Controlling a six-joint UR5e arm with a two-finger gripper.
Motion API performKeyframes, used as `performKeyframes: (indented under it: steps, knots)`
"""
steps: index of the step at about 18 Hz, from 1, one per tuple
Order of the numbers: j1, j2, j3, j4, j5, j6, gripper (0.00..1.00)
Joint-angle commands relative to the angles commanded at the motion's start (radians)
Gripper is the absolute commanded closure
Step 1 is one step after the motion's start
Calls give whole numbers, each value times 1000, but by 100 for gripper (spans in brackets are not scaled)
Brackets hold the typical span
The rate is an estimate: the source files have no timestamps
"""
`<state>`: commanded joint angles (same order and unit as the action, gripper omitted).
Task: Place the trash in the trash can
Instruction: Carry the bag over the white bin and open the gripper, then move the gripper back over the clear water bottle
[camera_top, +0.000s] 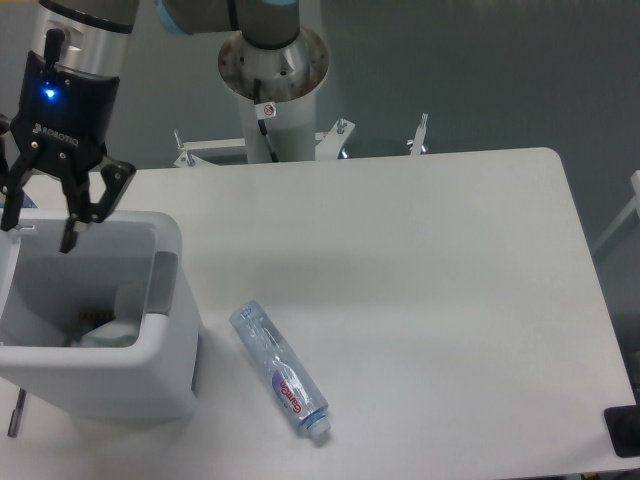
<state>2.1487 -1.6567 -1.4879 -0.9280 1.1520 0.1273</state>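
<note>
— Where do we see the gripper (40, 232)?

— Above the trash can (165, 300), its jaws spread wide and holding nothing.

— And the trash?

— We see the wrapper (112, 330) lying inside the trash can. The crushed bottle (281, 373) lies on the white surface (420, 290), just right of the trash can.

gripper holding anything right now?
No: the gripper hangs open above the trash can with nothing between its fingers, and the wrapper lies inside the can.
</note>
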Motion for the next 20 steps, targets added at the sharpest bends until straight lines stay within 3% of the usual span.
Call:
performKeyframes:
  steps: [2,7,11,20]
  knots:
    - [87,2,-3,0,0,-2,0]
    - [218,-20,-26,0,81,-37,0]
    - [258,-145,0,2,165,-43,0]
    - [277,-403,136,9,261,-120,0]
